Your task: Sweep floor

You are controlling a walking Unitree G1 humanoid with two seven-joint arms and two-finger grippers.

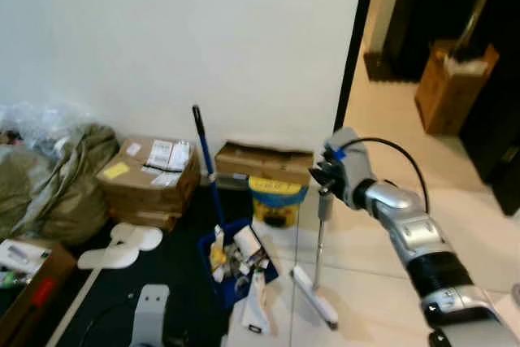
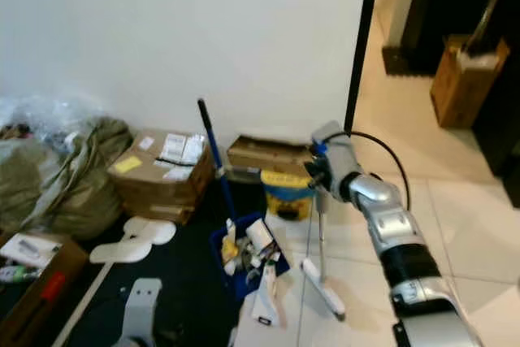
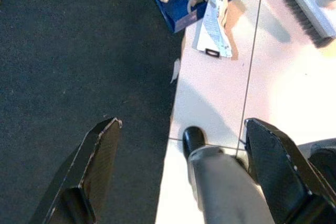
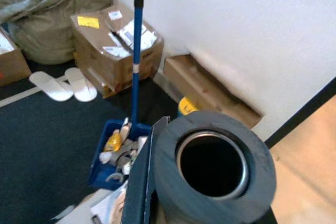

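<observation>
Blue dustpan (image 1: 236, 270) holds mixed litter; right hand (image 1: 325, 178) grips the broom (image 1: 319, 258) handle.

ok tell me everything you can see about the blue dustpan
The blue dustpan is a plastic tray with low walls and a long blue handle, black at its top end, rising nearly upright. It sits on the floor at the edge of the dark carpet, beside the white tiles, in front of the cardboard boxes. It is full of mixed litter: white, yellow and grey scraps. A flattened white carton lies against its front edge.

No legible text on anything
</observation>
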